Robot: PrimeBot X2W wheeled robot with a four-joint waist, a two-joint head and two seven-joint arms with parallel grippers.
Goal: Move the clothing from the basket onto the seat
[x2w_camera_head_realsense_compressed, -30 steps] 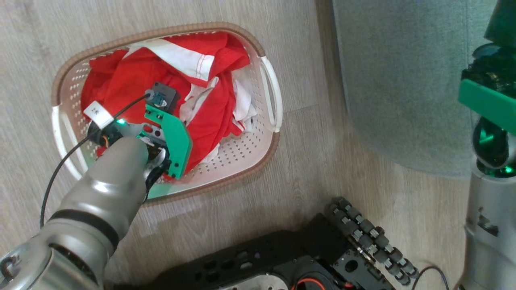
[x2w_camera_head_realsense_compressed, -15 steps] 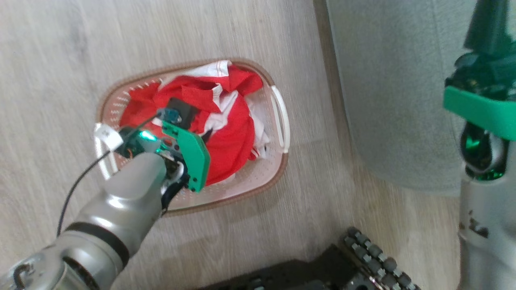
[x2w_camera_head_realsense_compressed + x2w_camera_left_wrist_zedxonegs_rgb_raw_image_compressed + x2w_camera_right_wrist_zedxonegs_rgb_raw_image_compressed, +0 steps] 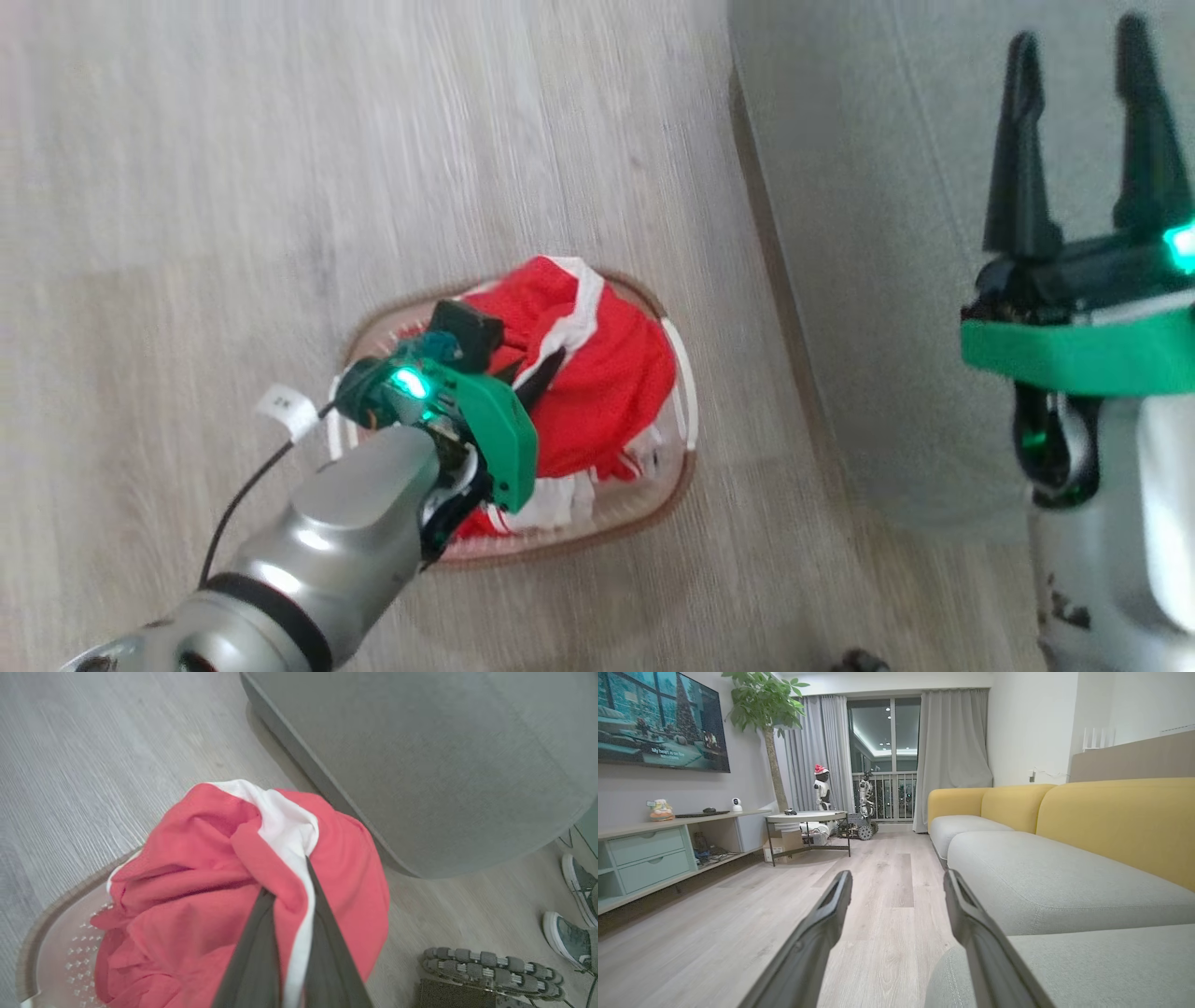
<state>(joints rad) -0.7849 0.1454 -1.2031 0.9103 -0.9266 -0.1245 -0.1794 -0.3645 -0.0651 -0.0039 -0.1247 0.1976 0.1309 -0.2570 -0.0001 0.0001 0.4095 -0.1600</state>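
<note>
A bundle of red clothing point(image 3: 611, 392) with white stripes hangs over the cream basket point(image 3: 597, 537), which stands on the wood floor. My left gripper point(image 3: 546, 369) is shut on a fold of it. In the left wrist view the dark fingers point(image 3: 327, 933) pinch the red and white clothing point(image 3: 196, 882) above the basket's rim point(image 3: 32, 942). More red and white cloth point(image 3: 560, 499) lies lower in the basket. The grey-green seat point(image 3: 887, 233) lies to the right of the basket. My right gripper point(image 3: 1078, 56) is open over the seat, with nothing between its fingers point(image 3: 971, 924).
A person's shoes point(image 3: 570, 933) and my base's roller wheel point(image 3: 490, 966) are on the floor near the seat's corner point(image 3: 420, 858). Ahead of the right gripper, a low cabinet point(image 3: 649, 858) lines the left wall. A round table point(image 3: 808, 819) stands farther off.
The head view has pulled up and away from the basket. My left gripper has risen with the clothing bunched in it. The right gripper's fingers have come into view.
</note>
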